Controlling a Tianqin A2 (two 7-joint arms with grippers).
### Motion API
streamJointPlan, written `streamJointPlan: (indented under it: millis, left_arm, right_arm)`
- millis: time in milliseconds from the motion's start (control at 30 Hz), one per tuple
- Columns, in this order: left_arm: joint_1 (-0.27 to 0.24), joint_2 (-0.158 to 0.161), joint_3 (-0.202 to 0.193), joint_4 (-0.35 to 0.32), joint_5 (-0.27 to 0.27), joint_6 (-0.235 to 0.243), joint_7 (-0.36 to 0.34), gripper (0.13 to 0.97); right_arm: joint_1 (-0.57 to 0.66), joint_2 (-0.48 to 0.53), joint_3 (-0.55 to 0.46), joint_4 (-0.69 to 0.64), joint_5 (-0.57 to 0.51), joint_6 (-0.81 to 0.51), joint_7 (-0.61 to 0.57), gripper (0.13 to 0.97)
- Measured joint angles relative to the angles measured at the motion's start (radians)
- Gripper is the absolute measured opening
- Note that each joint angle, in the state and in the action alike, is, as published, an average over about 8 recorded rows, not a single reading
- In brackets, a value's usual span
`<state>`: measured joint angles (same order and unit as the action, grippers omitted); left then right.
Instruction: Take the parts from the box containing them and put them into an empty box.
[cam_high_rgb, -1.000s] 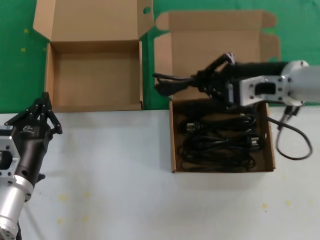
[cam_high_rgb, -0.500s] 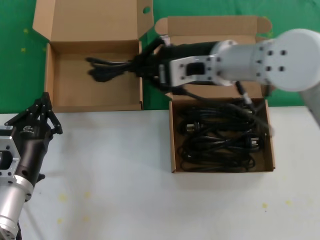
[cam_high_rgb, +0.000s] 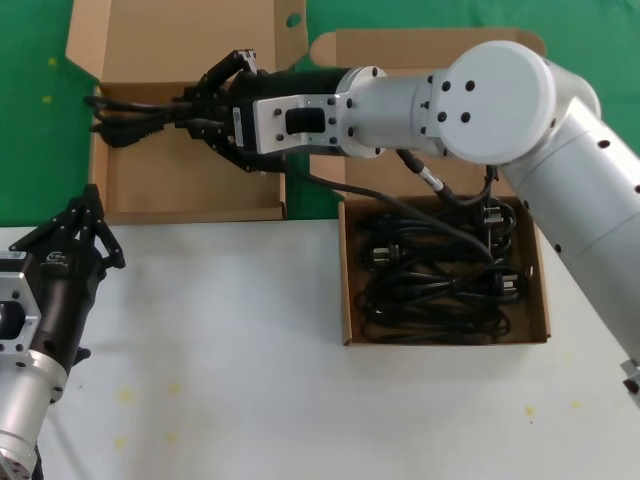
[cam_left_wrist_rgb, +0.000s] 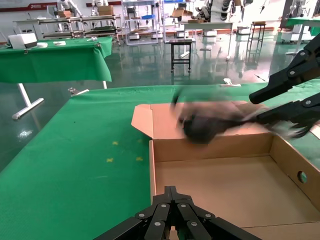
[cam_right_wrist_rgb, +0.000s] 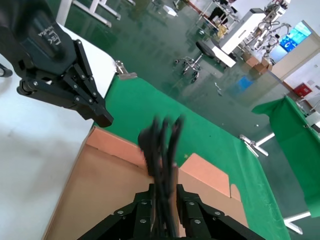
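Right claw (cam_high_rgb: 200, 105) pinches power cord (cam_high_rgb: 130, 108) mid-bundle above empty box (cam_high_rgb: 190, 215); light, floppy, ends droop. Left claw (cam_high_rgb: 80, 232) parked, pressed together.

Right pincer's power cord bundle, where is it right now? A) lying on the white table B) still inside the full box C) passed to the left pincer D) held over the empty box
D: the right pincer is shut on a power cord bundle held above the empty box, while the left pincer waits over the white table.
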<state>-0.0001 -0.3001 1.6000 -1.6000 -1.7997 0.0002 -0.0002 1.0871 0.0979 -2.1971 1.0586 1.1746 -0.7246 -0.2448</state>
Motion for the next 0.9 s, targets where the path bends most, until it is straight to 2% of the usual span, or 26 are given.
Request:
streamJointPlan:
  millis: [333, 633, 900]
  left_arm:
    - [0.0, 0.0, 0.0, 0.0, 0.0, 0.0, 0.0, 0.144]
    - [0.0, 0.0, 0.0, 0.0, 0.0, 0.0, 0.0, 0.144]
    - [0.0, 0.0, 0.0, 0.0, 0.0, 0.0, 0.0, 0.144]
  right_arm:
    - [-0.013, 0.038, 0.022, 0.03, 0.035, 0.01, -0.009, 0.279]
    - [-0.105, 0.199, 0.123, 0.219, 0.085, 0.018, 0.075, 0.411]
    - [-0.216, 0.339, 0.221, 0.348, 0.155, 0.042, 0.108, 0.607]
